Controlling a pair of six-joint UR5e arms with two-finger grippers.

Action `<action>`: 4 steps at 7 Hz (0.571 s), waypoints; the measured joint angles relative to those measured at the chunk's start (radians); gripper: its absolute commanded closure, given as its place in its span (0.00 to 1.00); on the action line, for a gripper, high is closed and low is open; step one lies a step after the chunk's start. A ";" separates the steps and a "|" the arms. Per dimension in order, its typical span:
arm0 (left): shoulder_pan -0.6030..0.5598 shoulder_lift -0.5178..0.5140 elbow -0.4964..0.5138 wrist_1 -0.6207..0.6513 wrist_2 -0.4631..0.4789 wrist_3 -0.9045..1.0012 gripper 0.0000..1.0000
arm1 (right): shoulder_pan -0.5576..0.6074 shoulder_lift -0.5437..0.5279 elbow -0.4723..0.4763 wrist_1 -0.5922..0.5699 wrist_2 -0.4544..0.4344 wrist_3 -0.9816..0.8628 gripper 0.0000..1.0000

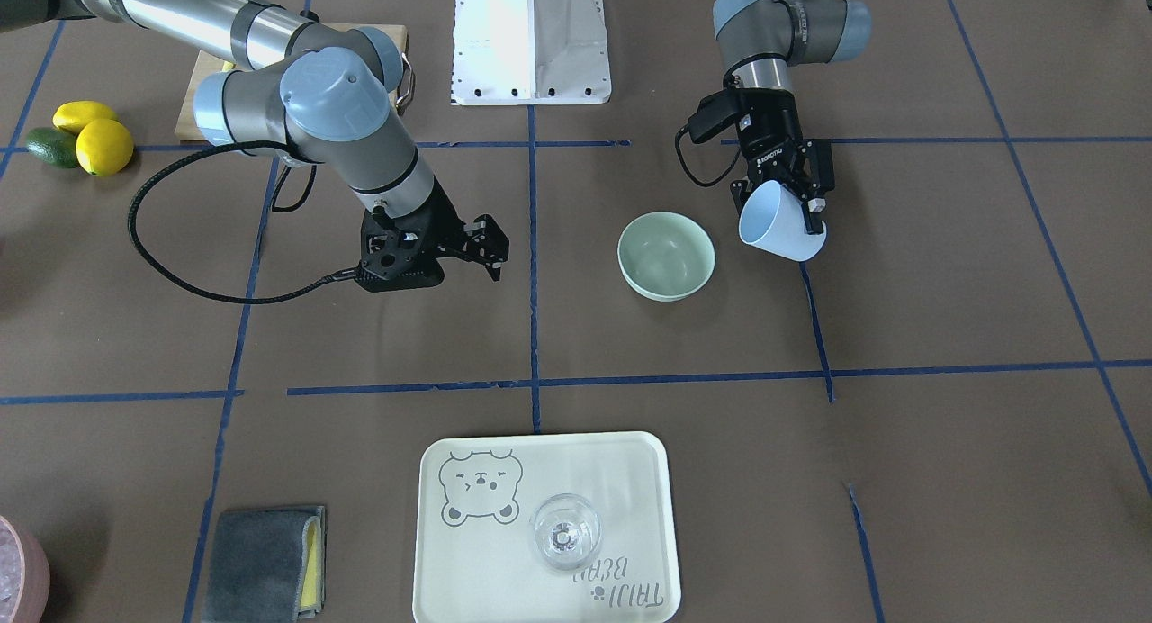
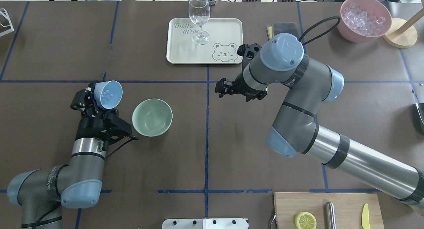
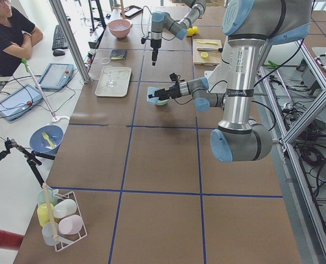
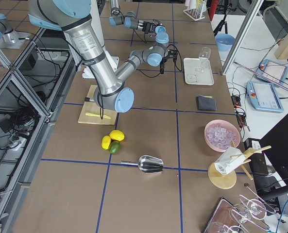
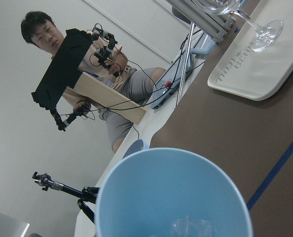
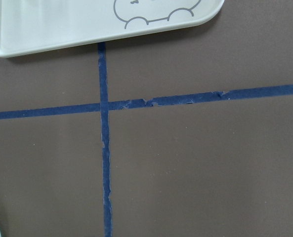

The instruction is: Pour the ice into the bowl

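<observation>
Light blue cup [image 5: 171, 192] of clear ice cubes [image 5: 188, 228] is hanging tilted beside the pale mint-green bowl [image 2: 152, 117], my left fingers [image 1: 817, 180] gripping it; my right fingers [image 1: 490, 240] are gaping open.

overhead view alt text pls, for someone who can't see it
The left hand holds a tilted light blue cup with ice in it just beside an empty mint-green bowl on a brown table. The right hand hovers empty near the table's middle, short of a tray with a wine glass.
</observation>
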 measured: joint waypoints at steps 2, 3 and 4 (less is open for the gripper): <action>0.002 -0.011 0.002 0.001 0.017 0.225 1.00 | -0.001 0.000 -0.001 0.006 -0.001 0.000 0.00; 0.002 -0.023 0.004 0.001 0.018 0.328 1.00 | -0.001 0.000 -0.001 0.007 -0.002 0.000 0.00; 0.002 -0.040 0.006 0.002 0.019 0.432 1.00 | -0.001 0.000 0.000 0.008 -0.003 0.000 0.00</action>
